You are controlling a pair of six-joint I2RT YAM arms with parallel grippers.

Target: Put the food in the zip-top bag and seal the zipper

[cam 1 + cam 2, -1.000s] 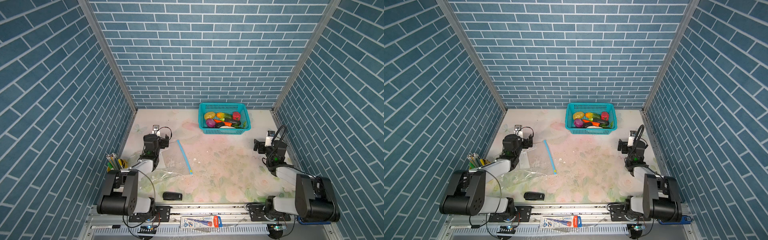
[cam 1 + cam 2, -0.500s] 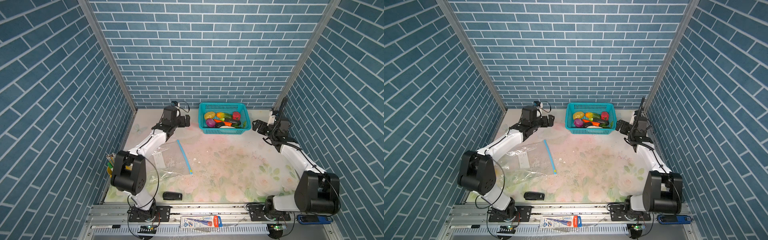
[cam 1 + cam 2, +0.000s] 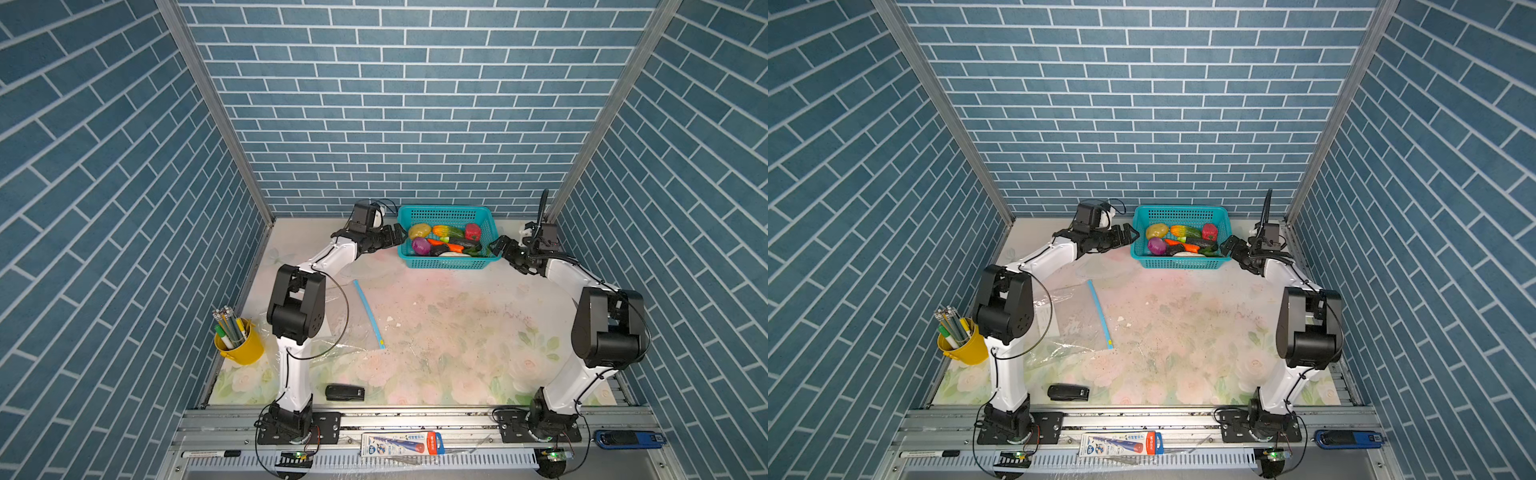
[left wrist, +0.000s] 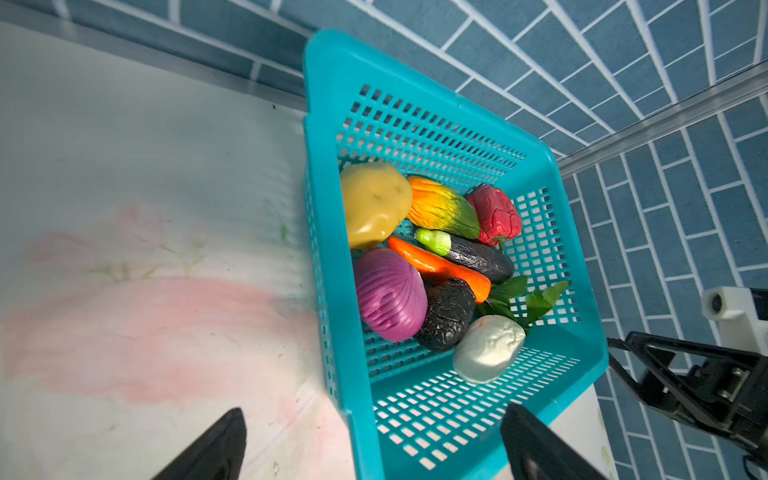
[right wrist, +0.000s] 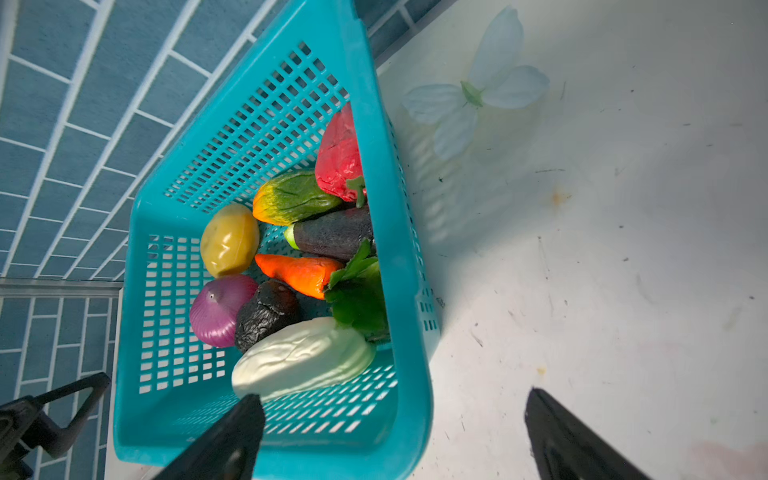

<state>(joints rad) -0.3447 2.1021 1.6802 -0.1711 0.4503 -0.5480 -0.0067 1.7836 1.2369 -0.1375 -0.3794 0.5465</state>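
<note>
At the far end of the flowered table (image 3: pixel 457 324), in both top views, a teal perforated basket (image 3: pixel 444 212) holds all the toy vegetables (image 3: pixel 442 243). The left gripper (image 3: pixel 398 237) hangs just beside the basket's left wall and the right gripper (image 3: pixel 496 248) just beside its right wall, both with jaws spread and nothing between them. The clear zip-top bag (image 3: pixel 353 328) lies flat on the left side nearer the front, partly hidden behind the left arm and well apart from the basket. Its light-blue zipper (image 3: pixel 368 311) runs along the edge facing the table's middle, with a yellowish slider tab (image 3: pixel 382 345) at the near end. A yellow cup of pens (image 3: pixel 240 345) stands at the left edge. From the left wrist camera, two black fingers (image 4: pixel 212 449) stand wide apart with a basket corner between them; whether either touches it cannot be told. Inside lie a yellow potato (image 4: pixel 374 203), purple onion (image 4: pixel 388 295), orange carrot (image 4: pixel 436 264), red pepper (image 4: pixel 496 216), an orange-to-green piece (image 4: pixel 442 208), dark eggplant (image 4: pixel 478 255), a black wrinkled piece (image 4: pixel 446 316), a white piece (image 4: pixel 488 353) and green leaves (image 4: pixel 538 297). From the right wrist camera, the fingers (image 5: pixel 224 449) are likewise spread, one overlapping the basket near the white piece, the other over bare table.
</note>
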